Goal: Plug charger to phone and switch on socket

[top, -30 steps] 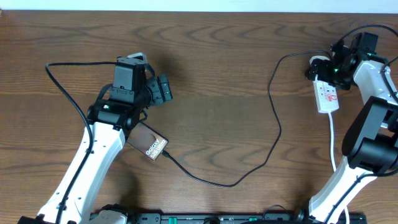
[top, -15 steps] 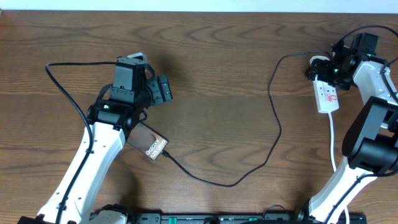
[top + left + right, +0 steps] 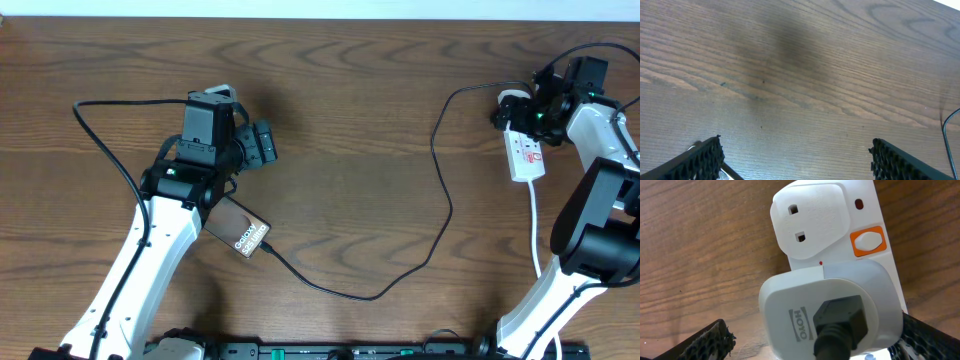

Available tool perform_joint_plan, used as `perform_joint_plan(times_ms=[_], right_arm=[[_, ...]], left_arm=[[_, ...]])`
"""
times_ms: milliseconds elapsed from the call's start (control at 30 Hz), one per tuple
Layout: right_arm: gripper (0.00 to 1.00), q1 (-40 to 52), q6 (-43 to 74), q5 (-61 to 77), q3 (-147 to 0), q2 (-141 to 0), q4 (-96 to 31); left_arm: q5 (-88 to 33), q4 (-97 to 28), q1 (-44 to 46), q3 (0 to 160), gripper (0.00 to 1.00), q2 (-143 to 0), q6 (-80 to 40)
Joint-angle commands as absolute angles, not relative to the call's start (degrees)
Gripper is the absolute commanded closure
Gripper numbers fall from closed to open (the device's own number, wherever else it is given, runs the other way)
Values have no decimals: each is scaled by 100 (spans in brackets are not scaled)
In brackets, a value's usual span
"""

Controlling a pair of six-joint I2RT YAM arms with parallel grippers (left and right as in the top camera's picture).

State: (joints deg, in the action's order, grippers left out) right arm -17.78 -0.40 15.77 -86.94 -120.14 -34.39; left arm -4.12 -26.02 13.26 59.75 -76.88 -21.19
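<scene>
Right gripper (image 3: 513,108) sits at the far end of the socket (image 3: 526,152) in the overhead view, a post that suits reaching the strip's controls. From just beside it the charger (image 3: 447,215) loops across the table (image 3: 350,60) toward the other arm and ends at a corner of the phone (image 3: 240,232), where the tip looks already seated. The left gripper (image 3: 262,143) hangs well clear, with the phone behind it and partly tucked under its own forearm; it seems parked out of the way.

From the left wrist, the left gripper (image 3: 796,159) stands wide open over bare wood and carries nothing. A sliver of black cable shows off to one side of its fingertips (image 3: 705,157).

From the right wrist, the right gripper (image 3: 815,340) is also spread wide and grips nothing. Its fingertips (image 3: 712,339) flank a white plug (image 3: 840,305) pushed into the strip, with the black lead running out toward the camera. One fingertip lies close against the plug's side, and the other stands apart from it. Ahead of the fingers, beyond the plug and beside an unused outlet (image 3: 810,220), sits the orange switch (image 3: 868,241). By my reading, pressing that is what remains; whether it is on cannot be told.
</scene>
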Motion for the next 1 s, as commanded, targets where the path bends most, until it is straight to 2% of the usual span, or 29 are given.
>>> perform_joint_plan(times_ms=[0,733,967], right_arm=[[7,-1415,217,3214,-8335,-12263,-3662],[7,-1428,353,3260,-8082,-12250,-3310],[3,-1719,464,2359,-9198,-12169,-4469]], left_arm=[[-338,-2628,1347,6099,8,-7714,-2174],[-336,-2628,1347,6099,8,-7714,-2171],[-336,-2652,1347,6099,8,-7714,-2171]])
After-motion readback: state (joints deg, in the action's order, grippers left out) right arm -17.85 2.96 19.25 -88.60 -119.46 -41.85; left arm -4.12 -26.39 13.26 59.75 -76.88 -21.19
